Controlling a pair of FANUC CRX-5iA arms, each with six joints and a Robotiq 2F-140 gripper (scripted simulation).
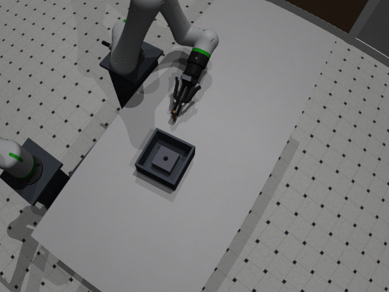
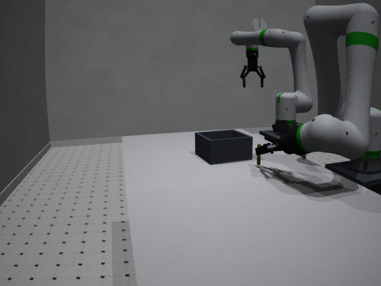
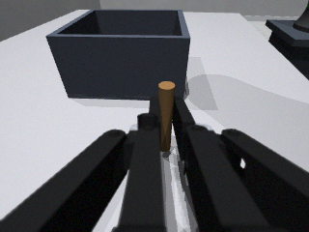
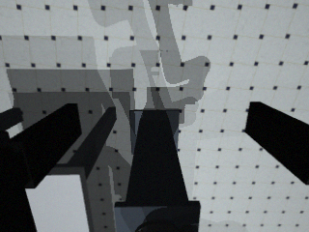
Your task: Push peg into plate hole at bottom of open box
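Note:
The brown peg (image 1: 174,117) (image 2: 258,158) (image 3: 166,99) is upright, its lower end at or just above the table; contact cannot be told. My left gripper (image 1: 176,112) (image 2: 259,150) (image 3: 165,109), lying nearly level, is shut on the peg's upper part. The dark open box (image 1: 155,179) (image 2: 230,152) (image 3: 121,68) stands a short way from the peg. Inside, in the top view, the light grey plate (image 1: 171,162) shows its round hole (image 1: 165,158), empty. The box walls hide the plate in the other views. My right gripper (image 2: 252,83) (image 4: 163,118) is open and empty, high up.
Both arms stand beside the white table (image 1: 226,151) (image 2: 184,215) (image 3: 34,135). The right arm's pedestal (image 1: 51,162) stands beside the table edge, and the left arm's pedestal (image 1: 149,52) is farther along that edge. The box walls rise above the plate on all sides.

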